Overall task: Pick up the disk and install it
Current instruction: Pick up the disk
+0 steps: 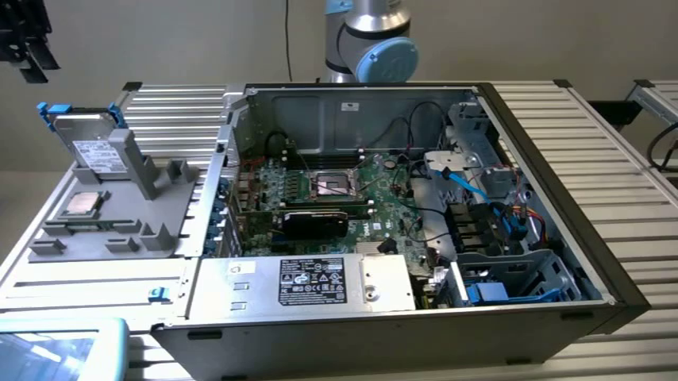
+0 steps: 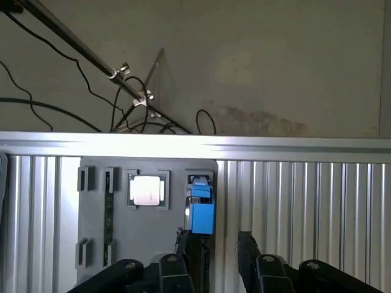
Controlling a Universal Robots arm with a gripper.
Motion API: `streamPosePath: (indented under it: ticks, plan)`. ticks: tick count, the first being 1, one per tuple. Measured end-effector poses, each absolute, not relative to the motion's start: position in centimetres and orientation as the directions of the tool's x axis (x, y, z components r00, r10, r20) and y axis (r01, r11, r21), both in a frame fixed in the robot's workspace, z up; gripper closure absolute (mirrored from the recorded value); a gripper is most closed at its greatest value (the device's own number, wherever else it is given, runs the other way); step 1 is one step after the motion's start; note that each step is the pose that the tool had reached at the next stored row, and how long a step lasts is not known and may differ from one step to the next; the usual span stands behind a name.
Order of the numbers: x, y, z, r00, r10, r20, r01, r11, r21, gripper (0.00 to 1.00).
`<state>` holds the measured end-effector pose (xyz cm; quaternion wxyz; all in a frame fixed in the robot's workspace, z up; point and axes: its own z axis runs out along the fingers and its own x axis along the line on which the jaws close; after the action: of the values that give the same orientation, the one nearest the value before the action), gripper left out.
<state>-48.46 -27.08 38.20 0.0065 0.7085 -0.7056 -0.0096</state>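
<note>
1. You find the disk (image 1: 98, 151) at the exterior view's left, standing on edge in a grey holder (image 1: 159, 178) on the desk (image 1: 604, 159). Its long axis runs up and down, leaning back a little, and its white label faces the exterior camera.
2. Its blue carrier (image 1: 48, 111) is uppermost, with a tab at each top corner.
3. Your claw (image 2: 213, 235) hangs above that top edge with its fingers apart, clamped on nothing.
4. A square CPU chip (image 1: 85, 204) lies flat in the same holder, just in front of the disk.
5. The open computer case (image 1: 498, 103) stands just beside the holder, on the exterior view's right. Its side wall (image 1: 222, 159) rises between the holder and the motherboard (image 1: 329, 186).
6. Inside the case, a silver box (image 1: 317, 282) sits at the front, and blue cables (image 1: 466, 182) cross above the drive bay (image 1: 509, 278).
</note>
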Motion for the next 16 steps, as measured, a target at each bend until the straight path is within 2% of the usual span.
streamPosePath:
  ticks: [3, 4, 5, 10, 16]
  plan:
    - [-48.5, -27.1, 38.0, 0.004, -1.0, 0.001, -1.0, -0.004, 0.023, 0.46]
    - [-48.5, -27.1, 38.0, 0.004, -1.0, 0.006, -1.0, -0.004, 0.023, 0.46]
    - [-48.5, -27.1, 37.9, 0.004, -1.0, 0.012, -1.0, -0.004, 0.023, 0.4]
    - [-48.5, -27.1, 37.4, 0.004, -0.999, 0.038, -1.0, -0.003, 0.023, 0.4]
    - [-48.5, -27.2, 36.3, 0.004, -0.999, 0.04, -1.0, -0.003, 0.023, 0.4]
